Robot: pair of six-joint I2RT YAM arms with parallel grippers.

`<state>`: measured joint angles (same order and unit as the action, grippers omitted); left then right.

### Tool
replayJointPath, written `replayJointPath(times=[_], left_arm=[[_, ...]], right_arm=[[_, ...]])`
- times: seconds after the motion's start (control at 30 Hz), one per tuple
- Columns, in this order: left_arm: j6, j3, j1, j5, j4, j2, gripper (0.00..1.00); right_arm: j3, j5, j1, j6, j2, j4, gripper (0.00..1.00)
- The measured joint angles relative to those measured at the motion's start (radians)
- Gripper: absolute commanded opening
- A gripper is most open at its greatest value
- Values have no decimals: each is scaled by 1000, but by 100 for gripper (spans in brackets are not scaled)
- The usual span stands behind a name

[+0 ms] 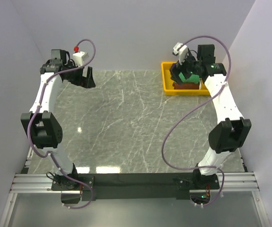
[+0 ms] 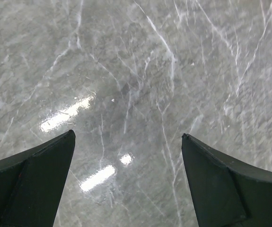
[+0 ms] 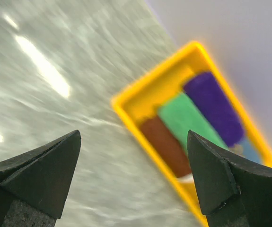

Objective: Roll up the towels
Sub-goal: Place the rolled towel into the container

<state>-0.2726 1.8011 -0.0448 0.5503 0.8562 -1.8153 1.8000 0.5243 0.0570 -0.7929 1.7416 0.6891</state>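
The towels lie side by side as rolls in a yellow tray at the far right of the table: a dark purple towel, a bright green towel and a brown one. My right gripper hangs above the tray's near-left rim, open, with nothing between its fingers; the view is blurred. From above, the right gripper covers part of the tray. My left gripper is open over bare marble at the far left, far from the towels.
A grey marble tabletop spans the space between the arms. White walls close in the back and both sides. A pale blue item shows at the tray's far end. Cables loop from each arm.
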Motion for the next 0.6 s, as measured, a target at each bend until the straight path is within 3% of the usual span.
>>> replayJointPath(times=[0.1, 0.23, 0.47, 0.6], left_arm=[[33, 8, 0, -16, -3, 3, 99], [61, -25, 2, -27, -12, 6, 99], [84, -351, 5, -82, -61, 93, 99], [76, -497, 7, -105, -55, 167, 99]], right_arm=[[6, 22, 31, 201, -56, 38, 99], [-198, 10, 32, 406, -181, 25, 99], [-610, -45, 75, 579, -307, 10, 100], [-691, -54, 120, 599, -367, 20, 100]])
